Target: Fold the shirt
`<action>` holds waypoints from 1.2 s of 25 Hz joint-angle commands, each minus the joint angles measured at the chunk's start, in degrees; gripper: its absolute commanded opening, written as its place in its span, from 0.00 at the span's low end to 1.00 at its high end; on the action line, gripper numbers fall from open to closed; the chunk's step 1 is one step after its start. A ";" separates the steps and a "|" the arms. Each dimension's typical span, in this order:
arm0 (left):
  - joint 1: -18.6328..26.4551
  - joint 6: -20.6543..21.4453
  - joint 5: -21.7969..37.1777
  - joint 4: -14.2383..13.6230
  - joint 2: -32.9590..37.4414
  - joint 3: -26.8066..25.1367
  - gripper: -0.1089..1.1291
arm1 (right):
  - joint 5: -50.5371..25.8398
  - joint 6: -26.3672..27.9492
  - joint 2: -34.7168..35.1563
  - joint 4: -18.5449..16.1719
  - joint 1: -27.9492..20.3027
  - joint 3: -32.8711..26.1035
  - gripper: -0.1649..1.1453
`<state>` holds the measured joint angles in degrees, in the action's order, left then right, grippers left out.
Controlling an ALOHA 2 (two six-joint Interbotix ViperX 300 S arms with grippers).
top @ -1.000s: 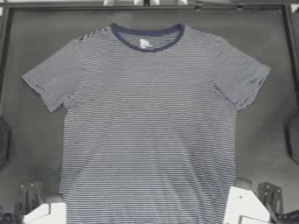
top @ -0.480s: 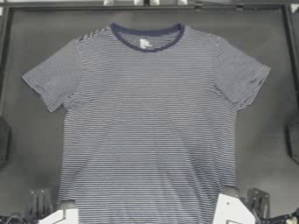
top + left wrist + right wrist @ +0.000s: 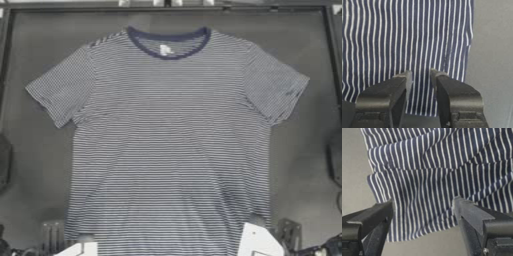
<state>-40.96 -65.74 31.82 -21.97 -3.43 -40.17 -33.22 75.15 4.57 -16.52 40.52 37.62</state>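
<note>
The shirt (image 3: 170, 135) lies flat and face up on the dark table, navy collar (image 3: 168, 42) at the far edge, sleeves spread to both sides, hem at the near edge. My left gripper (image 3: 83, 241) hovers over the hem's left corner. In the left wrist view its jaws (image 3: 420, 75) stand open by a narrow gap over the striped fabric (image 3: 408, 37), close to the side seam. My right gripper (image 3: 257, 229) is over the hem's right corner. In the right wrist view it (image 3: 423, 203) is wide open above slightly rippled fabric (image 3: 439, 170).
Bare table (image 3: 304, 165) shows on both sides of the shirt's body. A raised frame (image 3: 174, 9) runs along the far edge. Dark arm parts sit at the left edge (image 3: 3, 162) and the right edge (image 3: 336, 157).
Both grippers have moved in from the sides over the shirt's lower corners. The shirt itself has not shifted.
</note>
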 commanded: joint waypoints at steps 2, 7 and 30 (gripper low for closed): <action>0.09 -0.09 -1.67 1.14 0.18 0.70 0.66 | 1.58 0.09 0.79 0.18 0.09 -0.44 0.87; 0.09 -0.09 -2.29 1.58 -1.23 0.53 0.65 | 1.76 0.09 1.76 0.35 0.09 -0.53 0.87; -2.55 0.88 7.03 2.90 -1.58 2.90 0.12 | -6.33 -2.46 5.10 -1.23 2.81 -5.19 0.19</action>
<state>-42.89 -64.69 36.83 -18.81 -6.24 -37.53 -38.67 72.77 9.84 -17.67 42.45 33.22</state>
